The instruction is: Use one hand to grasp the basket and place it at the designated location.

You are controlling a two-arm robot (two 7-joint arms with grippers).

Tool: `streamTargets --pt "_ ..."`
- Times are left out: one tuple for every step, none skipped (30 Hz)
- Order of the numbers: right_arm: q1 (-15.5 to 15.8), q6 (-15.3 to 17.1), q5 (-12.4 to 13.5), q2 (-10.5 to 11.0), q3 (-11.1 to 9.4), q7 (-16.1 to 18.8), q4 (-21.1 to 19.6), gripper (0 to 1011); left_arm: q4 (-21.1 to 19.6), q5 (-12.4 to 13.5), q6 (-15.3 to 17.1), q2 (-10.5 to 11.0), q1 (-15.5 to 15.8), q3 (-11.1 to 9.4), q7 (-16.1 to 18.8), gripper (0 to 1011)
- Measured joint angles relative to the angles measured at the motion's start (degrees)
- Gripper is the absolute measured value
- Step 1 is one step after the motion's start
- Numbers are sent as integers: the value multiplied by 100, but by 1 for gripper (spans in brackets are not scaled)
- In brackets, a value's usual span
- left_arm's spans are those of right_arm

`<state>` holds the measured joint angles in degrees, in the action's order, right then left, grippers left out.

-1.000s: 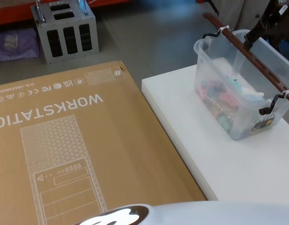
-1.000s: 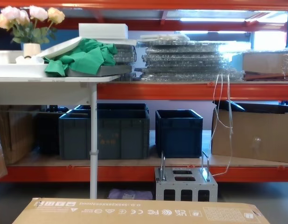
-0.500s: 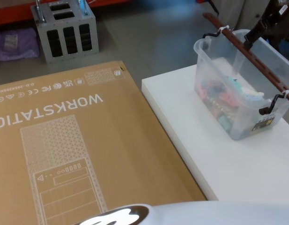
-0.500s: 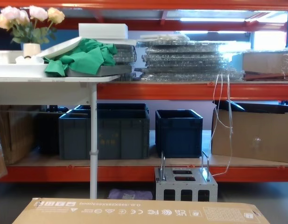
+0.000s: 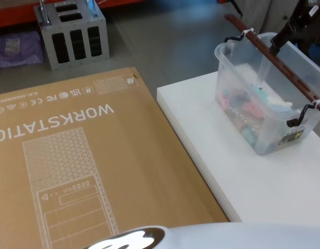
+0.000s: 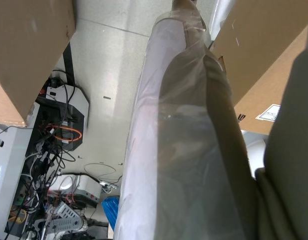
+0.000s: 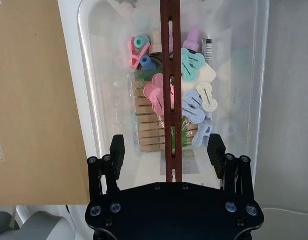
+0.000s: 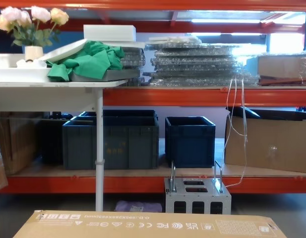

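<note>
Right tool [image 7: 166, 152], open, straddles one basket's [image 7: 94, 100] single handle [image 7: 169, 75].

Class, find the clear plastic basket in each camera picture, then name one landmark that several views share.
Head view: basket at upper right, on the white table.
Right wrist view: basket under the open right gripper.
Chest view: not in it.
Left wrist view: not in it.
Shared landmark: cardboard box, also in chest view.

Light is even and bright, diffuse from overhead, with soft, faint shadows. In the chest view, strip lights [image 8: 227, 21] under the top shelf glare white at far right. The head view is sharp. In the left wrist view, a plastic-wrapped arm [image 6: 188, 150] close by is blurred.
</note>
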<state>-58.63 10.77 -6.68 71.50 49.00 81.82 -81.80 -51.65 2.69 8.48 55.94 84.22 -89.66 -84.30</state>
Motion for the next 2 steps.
streamTargets --pt "0 0 0 0 0 0 0 1001 0 0 0 0 0 0 0 0" --pt "0 0 0 0 0 0 0 1001 0 0 0 0 0 0 0 0"
